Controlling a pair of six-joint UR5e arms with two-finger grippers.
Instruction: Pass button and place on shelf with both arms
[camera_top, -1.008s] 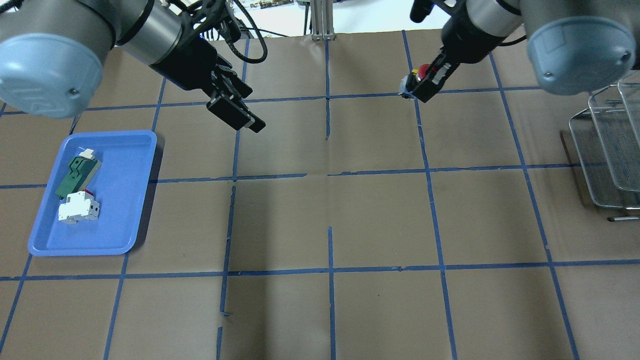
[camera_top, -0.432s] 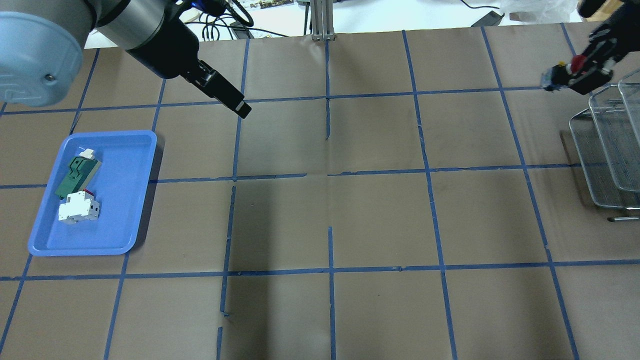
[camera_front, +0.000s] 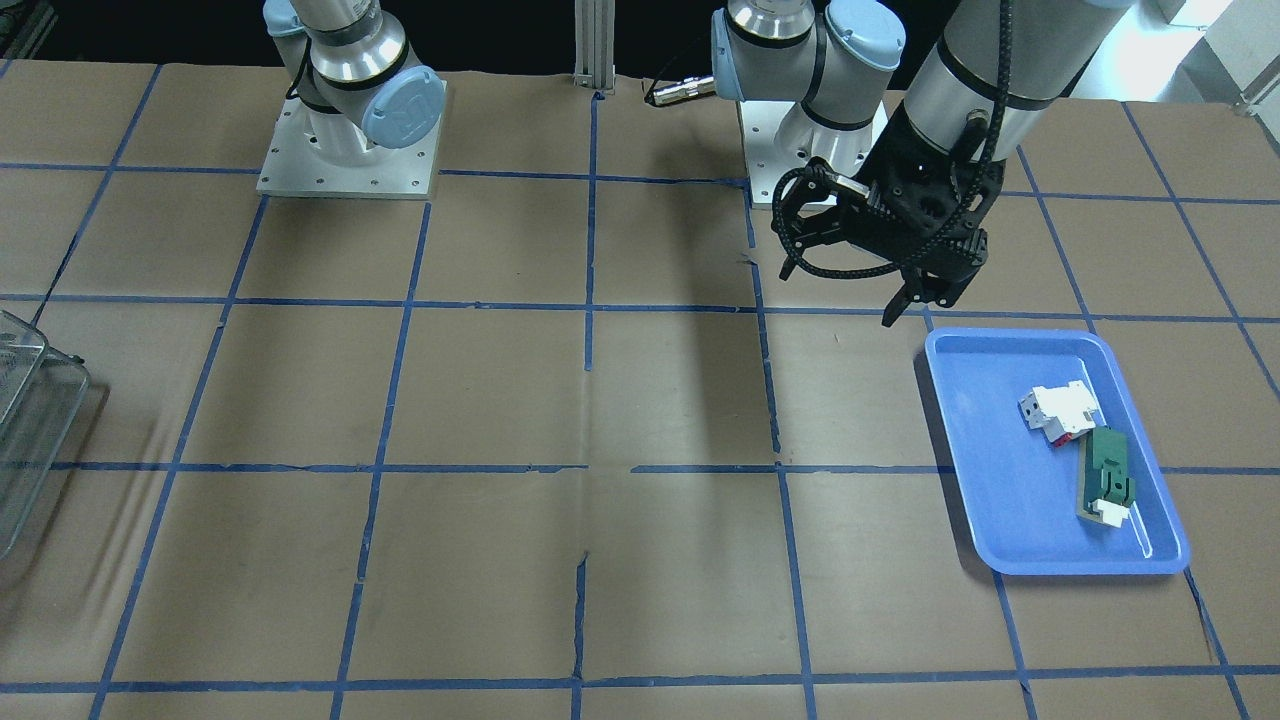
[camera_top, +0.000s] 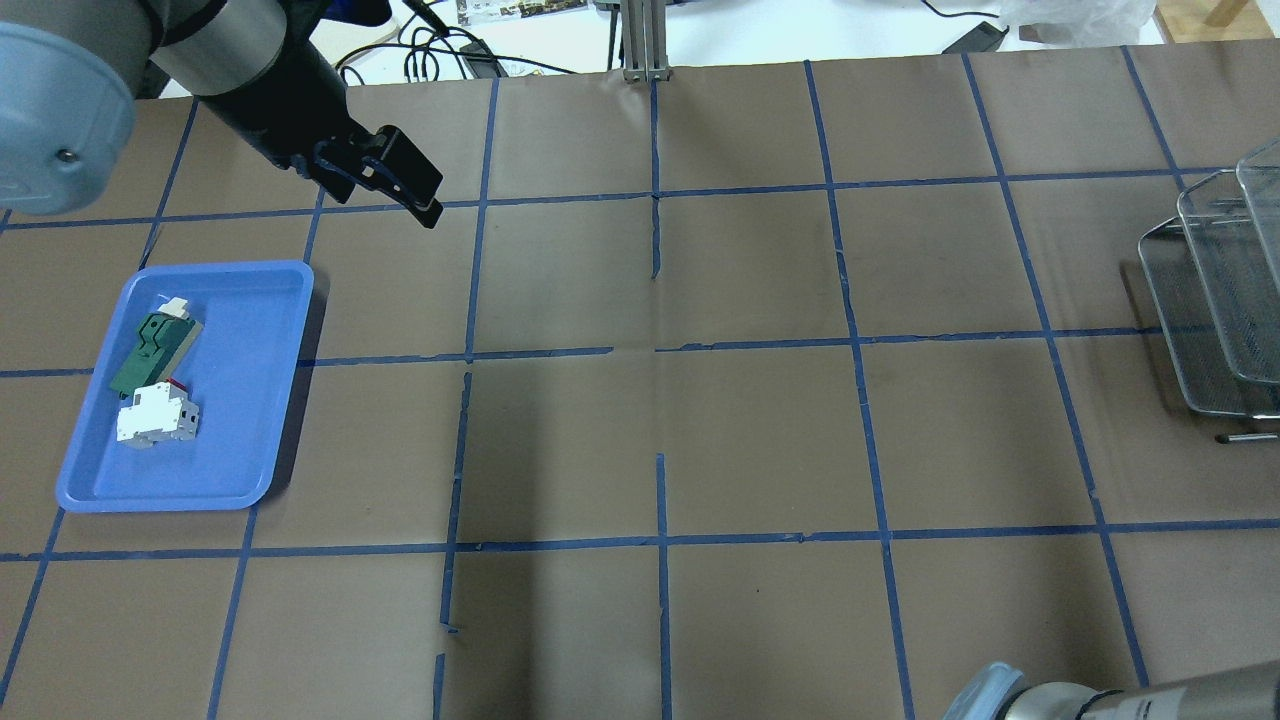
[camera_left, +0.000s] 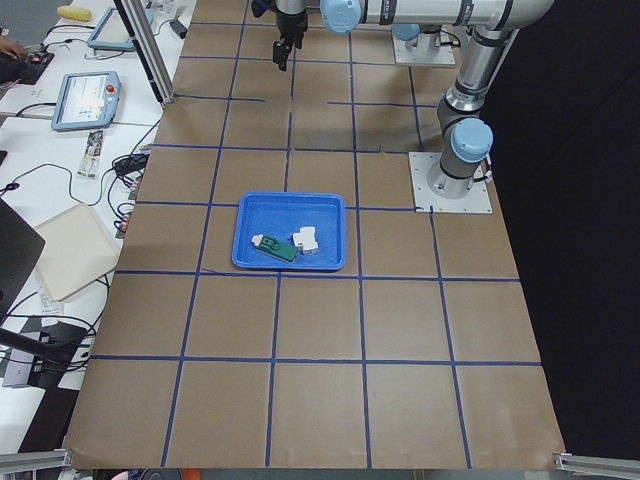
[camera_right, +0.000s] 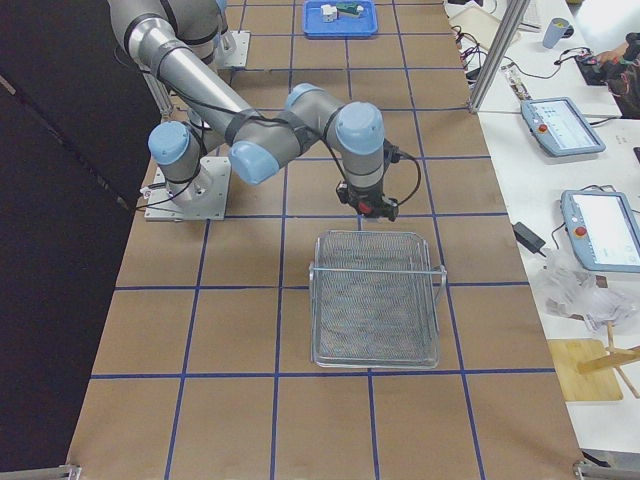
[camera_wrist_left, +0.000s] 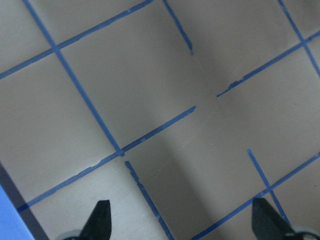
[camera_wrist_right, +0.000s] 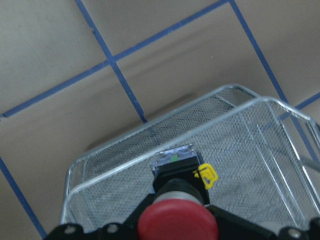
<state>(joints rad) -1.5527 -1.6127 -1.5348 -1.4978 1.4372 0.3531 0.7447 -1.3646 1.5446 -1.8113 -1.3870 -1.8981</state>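
My left arm (camera_top: 250, 70) reached forward and down from my shoulder, the wrist angled so that my left gripper (camera_top: 428, 203) hung in the air, tilted. Its jaws stood wide apart with nothing between them, and both black fingertips (camera_wrist_left: 100, 220) showed at the lower edge of the wrist view. My right arm (camera_right: 270, 135) was stretched far out to my right side, elbow bent, wrist turned straight down. My right gripper (camera_right: 371, 207) pointed downward, clamped on the button (camera_wrist_right: 178, 221), whose red cap faced the wrist camera.
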